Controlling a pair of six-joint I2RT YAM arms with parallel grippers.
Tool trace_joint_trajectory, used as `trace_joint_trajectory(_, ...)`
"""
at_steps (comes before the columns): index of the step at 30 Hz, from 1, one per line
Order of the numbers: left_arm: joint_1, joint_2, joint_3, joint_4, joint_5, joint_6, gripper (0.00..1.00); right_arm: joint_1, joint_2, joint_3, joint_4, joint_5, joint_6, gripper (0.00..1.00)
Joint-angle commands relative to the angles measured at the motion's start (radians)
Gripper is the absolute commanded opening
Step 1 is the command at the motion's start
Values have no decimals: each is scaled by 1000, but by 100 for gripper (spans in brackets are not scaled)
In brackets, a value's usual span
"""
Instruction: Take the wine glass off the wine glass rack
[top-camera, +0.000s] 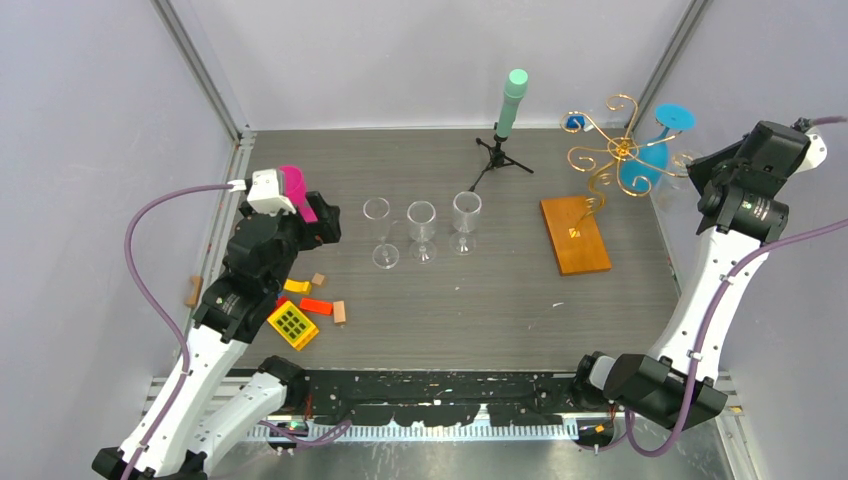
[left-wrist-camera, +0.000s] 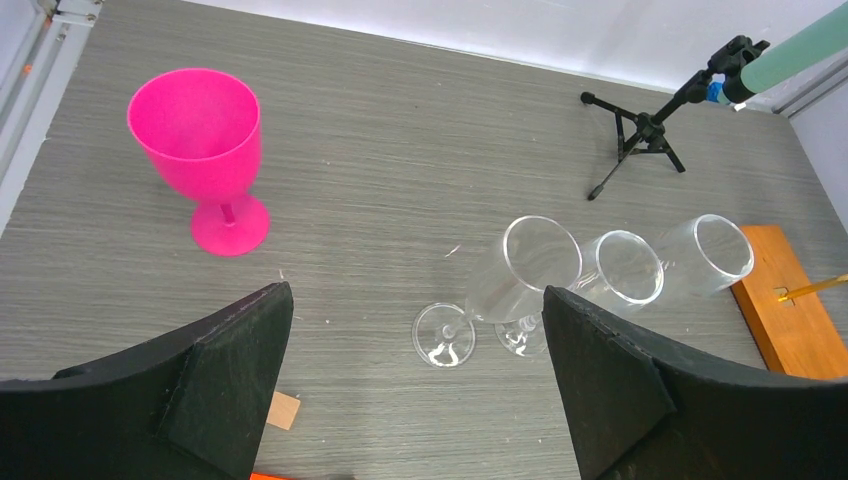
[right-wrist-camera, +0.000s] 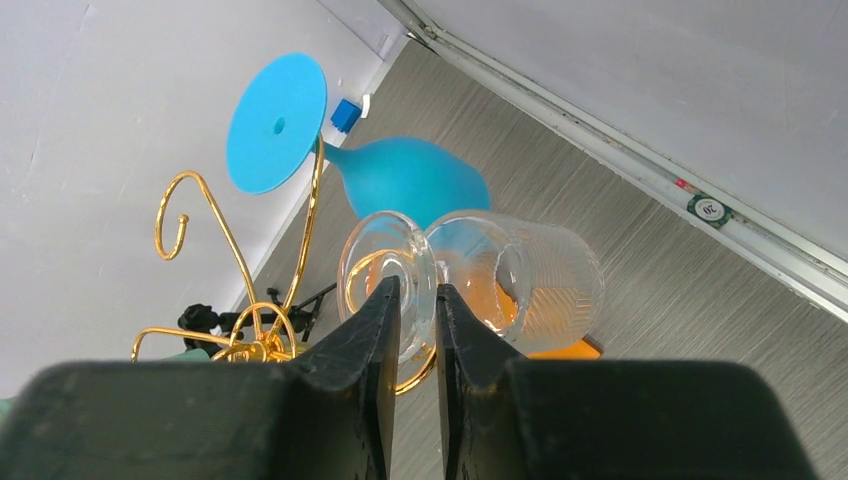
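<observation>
The right gripper (right-wrist-camera: 437, 310) is nearly closed, its black fingers (right-wrist-camera: 375, 340) pinching the thin stem of a clear wine glass (right-wrist-camera: 540, 285) between foot and bowl. The glass is at the outer side of the wine glass rack (top-camera: 622, 148), foot toward the rack's hub and bowl pointing away. A gold curl shows through the foot, and I cannot tell whether wire and glass touch. A blue glass (right-wrist-camera: 405, 180) hangs on the rack just behind. The table's metal edge rail (right-wrist-camera: 600, 130) and the side wall run close on the rack's far side. On the rack's other side, past its wooden base (top-camera: 575, 235), bare table (top-camera: 480, 310) stretches to three clear glasses (top-camera: 421, 230). Well apart from the rack, the left gripper (left-wrist-camera: 415, 300) is spread wide, holding nothing.
</observation>
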Motion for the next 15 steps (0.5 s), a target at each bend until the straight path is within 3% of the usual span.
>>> trace_joint_trajectory(1,-2,-8,12,11,-21,20,98,2,-5,19,10,-24,-25,2)
trace_joint_trajectory(15,-2,-16,12,9,-32,24,98,2,-77,-80,168,-32,160,0)
